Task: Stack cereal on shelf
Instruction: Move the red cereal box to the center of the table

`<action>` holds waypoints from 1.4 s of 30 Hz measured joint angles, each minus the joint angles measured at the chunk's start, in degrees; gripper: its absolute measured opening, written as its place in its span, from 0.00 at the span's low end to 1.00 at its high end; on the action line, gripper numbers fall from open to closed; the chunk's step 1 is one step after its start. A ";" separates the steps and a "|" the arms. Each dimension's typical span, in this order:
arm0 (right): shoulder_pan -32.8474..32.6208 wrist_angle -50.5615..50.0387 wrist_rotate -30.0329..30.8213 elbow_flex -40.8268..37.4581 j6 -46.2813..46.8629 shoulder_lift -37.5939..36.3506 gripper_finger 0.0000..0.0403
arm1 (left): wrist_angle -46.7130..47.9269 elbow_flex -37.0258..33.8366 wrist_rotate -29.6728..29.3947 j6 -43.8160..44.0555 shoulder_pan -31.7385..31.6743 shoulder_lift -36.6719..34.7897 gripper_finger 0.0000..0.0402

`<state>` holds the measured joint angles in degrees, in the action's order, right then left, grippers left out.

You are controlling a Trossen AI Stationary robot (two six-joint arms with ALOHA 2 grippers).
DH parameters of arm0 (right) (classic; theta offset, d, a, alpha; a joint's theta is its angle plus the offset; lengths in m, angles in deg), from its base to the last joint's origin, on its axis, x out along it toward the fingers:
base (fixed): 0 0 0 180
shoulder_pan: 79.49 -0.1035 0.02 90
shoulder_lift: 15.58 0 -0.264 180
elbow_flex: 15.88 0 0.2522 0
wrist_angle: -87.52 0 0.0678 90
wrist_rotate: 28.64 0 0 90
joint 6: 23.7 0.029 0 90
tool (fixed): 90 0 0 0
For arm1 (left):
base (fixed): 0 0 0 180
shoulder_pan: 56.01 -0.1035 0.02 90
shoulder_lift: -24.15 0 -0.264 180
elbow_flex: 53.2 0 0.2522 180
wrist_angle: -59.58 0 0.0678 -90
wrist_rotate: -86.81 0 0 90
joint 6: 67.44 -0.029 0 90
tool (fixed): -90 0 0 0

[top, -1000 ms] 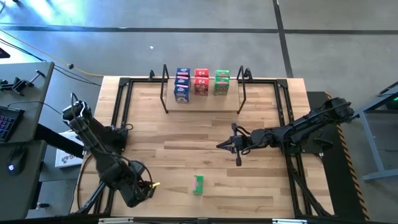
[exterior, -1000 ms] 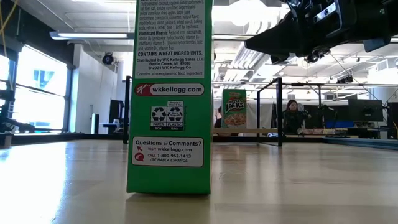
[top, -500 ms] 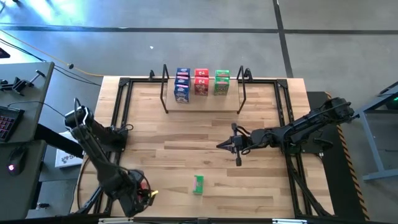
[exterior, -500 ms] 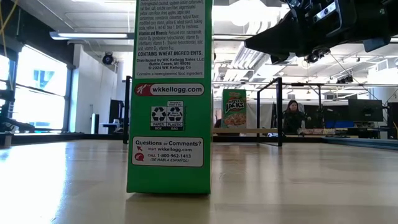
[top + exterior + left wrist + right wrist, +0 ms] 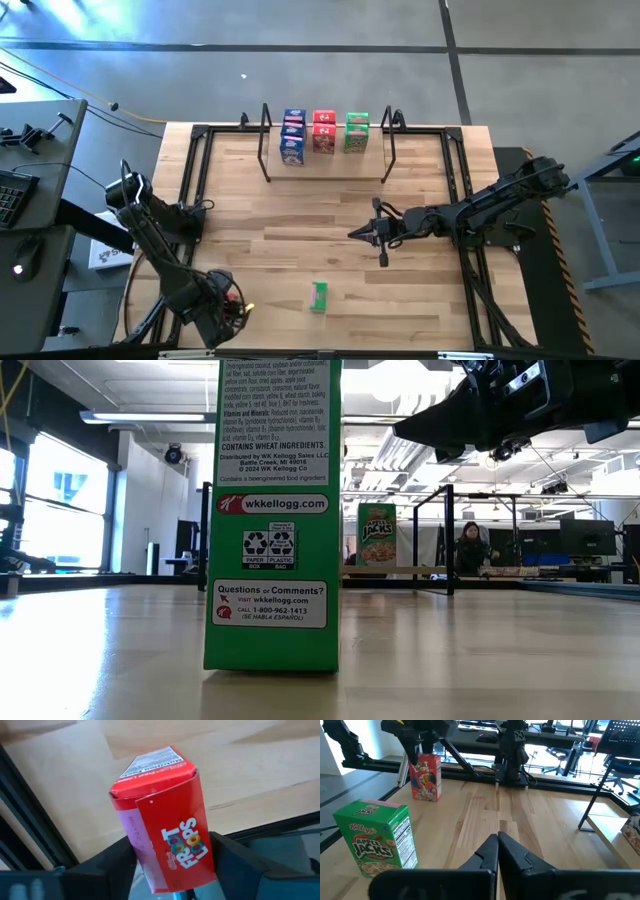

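Note:
My left gripper (image 5: 228, 306) is at the table's near left corner, closing on a red Froot Loops box (image 5: 165, 820); the right wrist view shows it upright under the gripper (image 5: 426, 776). A green Apple Jacks box (image 5: 318, 296) stands upright on its bottom end near the table's front edge (image 5: 375, 840). My right gripper (image 5: 354, 234) hovers shut and empty over the table's middle (image 5: 498, 846). The shelf (image 5: 325, 160) at the far edge carries blue (image 5: 293, 137), red (image 5: 323, 132) and green (image 5: 356, 132) boxes. My left gripper has the red box between its two fingers, one on each broad face (image 5: 131, 851), near the box's upper end. The fingers come from above, pointing down. The box is upright below them. Whether its bottom end touches the table, I cannot tell.
Black frame rails (image 5: 196, 190) run along the table's left and right sides. The shelf's black wire ends (image 5: 266, 150) stand at the far edge. Bare plank surface lies between the green box and the shelf. A person (image 5: 470, 545) sits in the room beyond the table.
My left gripper has moved a little toward the table's near left corner, coming down to the red box, which has kept still. My right arm and the green box have kept still.

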<state>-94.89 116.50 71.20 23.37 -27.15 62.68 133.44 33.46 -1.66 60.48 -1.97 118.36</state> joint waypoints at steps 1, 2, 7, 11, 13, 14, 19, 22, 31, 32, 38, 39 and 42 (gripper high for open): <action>0.00 0.00 0.00 0.00 0.00 0.00 0.00 | 0.00 0.00 0.00 -0.85 -0.17 0.00 0.54; 0.00 0.11 0.00 0.00 0.00 0.00 0.00 | 0.05 0.00 0.00 -1.67 -0.48 -0.01 0.52; 0.00 0.38 0.00 0.00 0.01 0.00 0.00 | 3.28 0.00 -0.52 -8.50 -2.63 -1.73 0.46; 0.00 0.60 -0.03 0.00 0.02 0.00 0.00 | 7.93 0.00 -2.03 -19.80 -7.03 -4.58 0.46; 0.00 1.22 -0.54 0.00 0.02 0.00 0.00 | 9.85 0.00 -4.23 -27.92 -10.51 -6.31 0.46; 0.00 1.26 -0.88 0.02 0.02 0.00 0.00 | 10.26 0.00 -5.43 -32.29 -12.72 -7.23 0.46; -0.02 1.26 -1.31 0.02 0.03 -0.01 0.00 | 9.65 0.02 -8.76 -58.23 -25.99 -9.95 0.46; 0.00 1.27 -1.31 0.02 0.04 -0.02 0.00 | 6.70 0.02 -9.15 -73.75 -34.17 -10.21 0.46; 0.02 1.31 -1.29 0.02 0.22 -0.02 0.00 | -7.66 0.04 -0.13 -105.63 -52.94 -8.53 0.46; 0.02 1.31 -1.29 0.02 0.22 -0.02 0.00 | -8.47 0.04 0.58 -107.65 -54.24 -8.05 0.46; 0.02 1.53 -0.86 0.02 0.16 -0.02 0.00 | -11.13 1.77 2.61 -117.37 -59.15 -4.78 0.46; 0.04 1.61 -0.85 0.02 0.15 -0.02 0.00 | -11.26 2.61 2.63 -118.83 -59.54 -4.02 0.46; 0.04 1.66 -0.85 0.02 0.09 -0.02 0.00 | -11.08 5.92 2.60 -123.15 -60.39 -1.50 0.46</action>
<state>-94.85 118.16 70.35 23.40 -27.06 62.66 122.36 39.38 0.94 -62.67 -62.36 116.86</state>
